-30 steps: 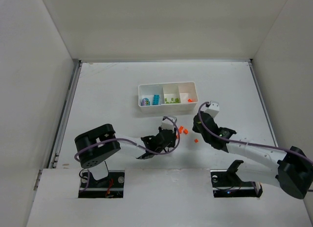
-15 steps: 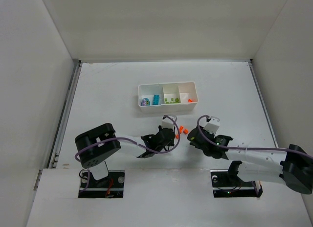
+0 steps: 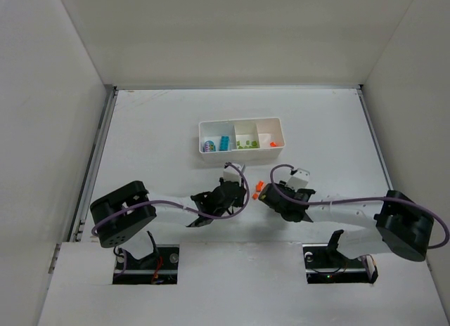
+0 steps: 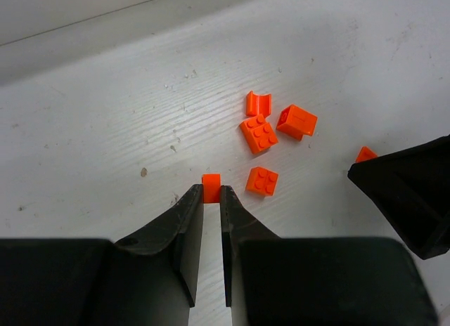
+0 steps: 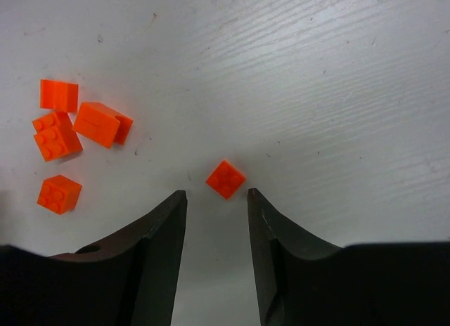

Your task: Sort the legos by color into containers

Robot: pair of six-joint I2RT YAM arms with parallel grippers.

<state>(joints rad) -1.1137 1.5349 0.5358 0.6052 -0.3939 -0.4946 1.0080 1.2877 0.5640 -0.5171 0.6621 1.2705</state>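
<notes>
Swung down and leftward since a second ago, the right claw (image 5: 216, 199) now stands spread, a tiny glossy orange studded plastic brick (image 5: 226, 178) lying just beyond its tips on the matte, grained white counter (image 5: 337, 94). The left claw (image 4: 211, 194) pinches a small smooth orange brick (image 4: 211, 185) beside four loose orange bricks (image 4: 259, 134). Upper centre overhead, the white thin-walled rectangular plastic tray (image 3: 239, 152) holds teal-blue bricks (image 3: 223, 142) in its wide left compartment, lime green bricks (image 3: 245, 145) in the middle, orange pieces (image 3: 273, 142) at right.
</notes>
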